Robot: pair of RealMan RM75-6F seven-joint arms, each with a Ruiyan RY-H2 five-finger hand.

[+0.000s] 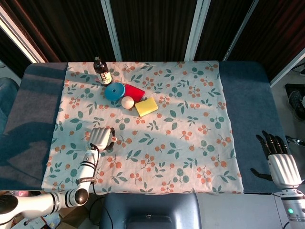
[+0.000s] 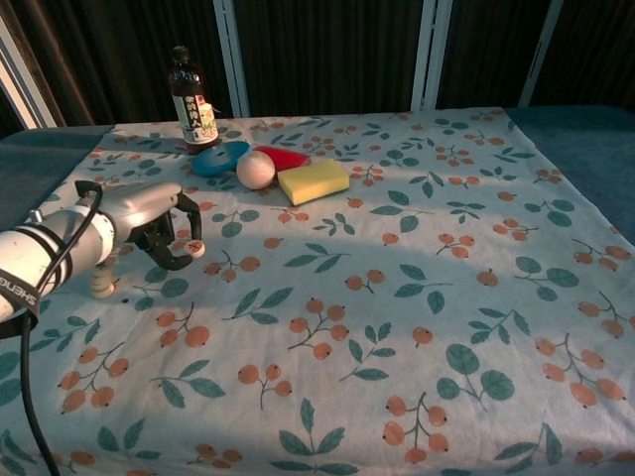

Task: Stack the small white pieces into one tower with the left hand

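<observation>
My left hand [image 2: 147, 224] hovers low over the left side of the flowered cloth [image 2: 397, 297], fingers curled. It pinches a small white piece [image 2: 191, 248] between its dark fingertips. A short stack of white pieces [image 2: 100, 284] stands on the cloth just below the forearm, to the left of the held piece. From above, the held piece shows plainly at the fingertips, and the stack is hidden by the arm. My right hand [image 1: 279, 161] hangs open over the blue table edge at the far right, holding nothing.
At the back left stand a dark bottle [image 2: 191, 99], a blue disc [image 2: 220, 157], a red cup lying on its side [image 2: 283, 157], a white ball [image 2: 255, 170] and a yellow sponge [image 2: 314, 181]. Only bare cloth shows from the middle to the right.
</observation>
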